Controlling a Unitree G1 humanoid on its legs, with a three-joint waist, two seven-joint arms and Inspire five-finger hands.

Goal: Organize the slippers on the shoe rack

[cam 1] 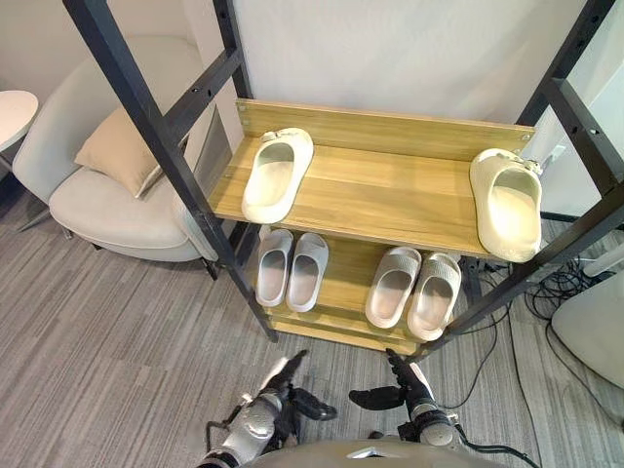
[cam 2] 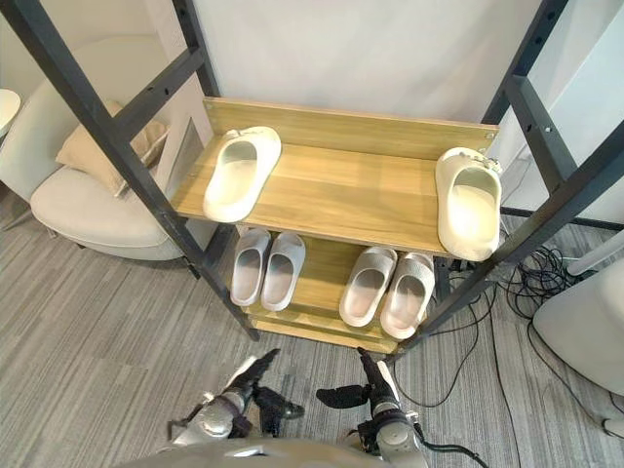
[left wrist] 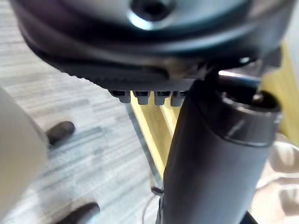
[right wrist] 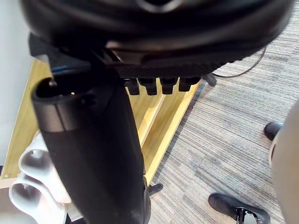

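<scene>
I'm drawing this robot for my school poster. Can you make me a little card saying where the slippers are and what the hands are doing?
Place: shoe rack with wooden shelves
Top shelf: left cream slipper and right cream slipper, at opposite ends, far apart
Lower shelf: left grey pair and right grey pair, each pair side by side
Left hand: low in front of the rack, open, holding nothing
Right hand: low beside it, open, holding nothing
Nearby: armchair with a cushion, left of the rack

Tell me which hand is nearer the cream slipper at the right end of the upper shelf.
Right. The right hand hangs low in front of the rack, below and left of that slipper; the left hand sits farther left.
</scene>
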